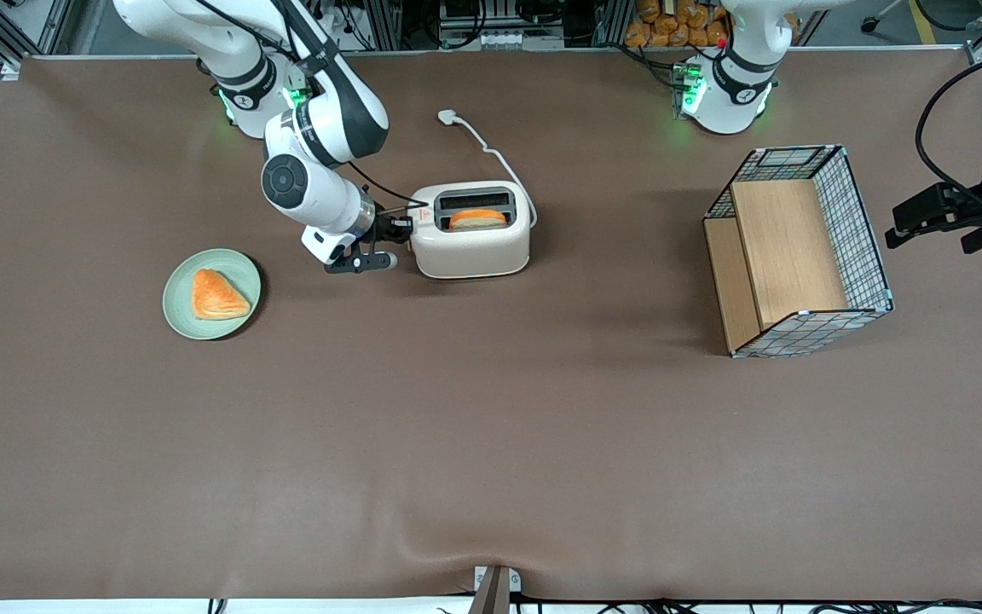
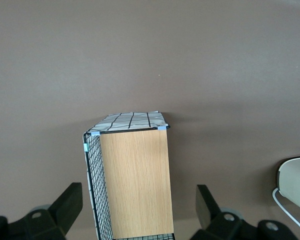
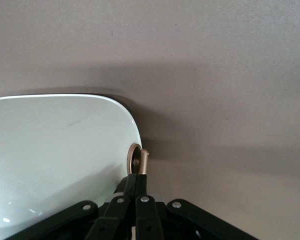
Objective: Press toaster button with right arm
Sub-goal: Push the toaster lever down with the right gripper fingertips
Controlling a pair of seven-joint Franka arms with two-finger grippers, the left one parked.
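The right arm (image 1: 320, 128) has its hand (image 3: 138, 181), fingers pressed together, tips right against the button (image 3: 138, 161) on the narrow end of the toaster (image 1: 474, 243), which sits on the worktop (image 1: 491, 443) with bread (image 1: 478, 219) in one slot.

Gripper (image 1: 397, 228) pressed against narrow end of toaster (image 1: 472, 232), no gap. Plate (image 1: 211, 293) with pastry (image 1: 218, 295) near, nearer front camera. Basket (image 1: 798, 250) well apart, toward parked arm's end.
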